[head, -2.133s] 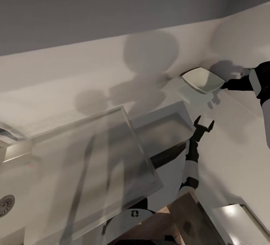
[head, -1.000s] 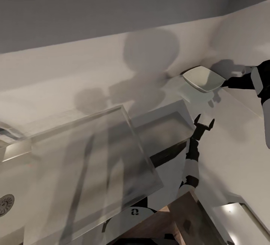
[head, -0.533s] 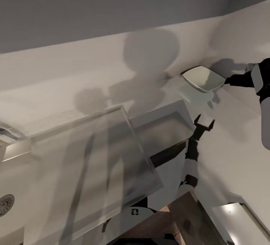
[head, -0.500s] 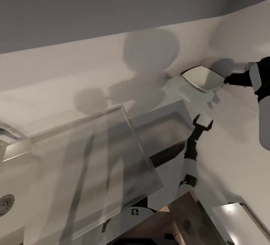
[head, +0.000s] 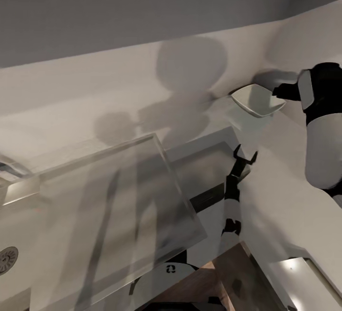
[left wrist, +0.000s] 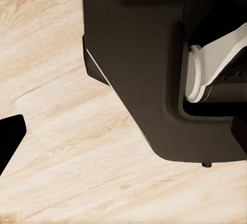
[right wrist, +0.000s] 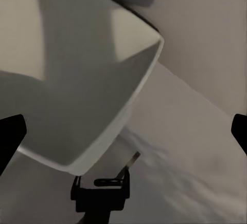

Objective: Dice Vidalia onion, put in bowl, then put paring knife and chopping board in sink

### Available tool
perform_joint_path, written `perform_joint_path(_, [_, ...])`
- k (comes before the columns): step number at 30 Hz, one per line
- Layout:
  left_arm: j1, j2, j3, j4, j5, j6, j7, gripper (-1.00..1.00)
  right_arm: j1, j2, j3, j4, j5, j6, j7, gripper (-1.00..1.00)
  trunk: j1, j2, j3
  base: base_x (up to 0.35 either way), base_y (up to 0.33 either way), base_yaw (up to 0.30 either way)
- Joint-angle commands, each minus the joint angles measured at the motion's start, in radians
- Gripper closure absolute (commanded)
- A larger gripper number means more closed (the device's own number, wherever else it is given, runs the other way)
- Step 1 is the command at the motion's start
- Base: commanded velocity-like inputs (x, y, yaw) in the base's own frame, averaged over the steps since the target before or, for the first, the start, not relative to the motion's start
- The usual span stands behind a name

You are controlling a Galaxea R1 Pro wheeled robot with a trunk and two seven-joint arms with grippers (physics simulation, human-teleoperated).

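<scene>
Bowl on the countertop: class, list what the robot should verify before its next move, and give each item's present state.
1. Bowl upright on countertop: ok.
2. Right gripper open, fingers spread wide: ok.
3. Right gripper beside the bowl's rim: ok; touching it: cannot tell.
4. Left gripper open, holding nothing: ok.
5. Bowl filled: not ok, its inside is bare.

Kitchen: countertop (head: 289, 197), sink (head: 8, 257) drain, bowl (head: 258, 100)
</scene>
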Motion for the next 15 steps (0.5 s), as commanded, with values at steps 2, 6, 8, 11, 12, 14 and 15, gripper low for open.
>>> perform_joint_path(2, [0.0,0.001,-0.008,0.0,0.009,-0.001,0.004,-1.0,-0.001,0.005,-0.03,-0.001,0.006,0.001,-0.012,-1.0,0.001,-0.002,-0.001,0.0,0.0,0.0])
perform_joint_path(6, [0.0,0.0,-0.008,0.002,0.009,-0.001,0.003,-1.0,-0.001,0.008,-0.104,-0.001,0.005,-0.004,-0.025,-1.0,0.001,-0.002,-0.001,0.0,0.0,0.0])
perform_joint_path(8, [0.0,-0.001,-0.009,0.002,0.009,-0.001,0.003,-1.0,-0.001,0.008,-0.138,-0.001,0.005,-0.006,-0.029,-1.0,0.001,-0.002,-0.001,0.0,0.0,0.0])
perform_joint_path(11, [-0.001,-0.003,-0.009,0.003,0.009,-0.001,0.004,-1.0,-0.001,0.005,-0.172,-0.001,0.005,-0.009,-0.033,-1.0,0.001,-0.002,-0.001,0.0,0.0,0.0])
perform_joint_path(12, [-0.001,-0.003,-0.009,0.003,0.009,-0.001,0.004,-1.0,-0.001,0.005,-0.174,-0.001,0.005,-0.009,-0.034,-1.0,0.001,-0.002,-0.001,0.0,0.0,0.0])
perform_joint_path(14, [-0.001,-0.004,-0.009,0.003,0.009,-0.001,0.004,-1.0,-0.001,0.004,-0.18,-0.003,0.005,-0.011,-0.049,-1.0,0.001,-0.002,-0.001,0.0,0.0,0.0])
perform_joint_path(15, [-0.001,-0.004,-0.009,0.003,0.009,-0.001,0.004,-1.0,-0.001,0.004,-0.181,-0.004,0.005,-0.016,-0.06,-1.0,0.001,-0.002,-0.001,0.0,0.0,0.0])
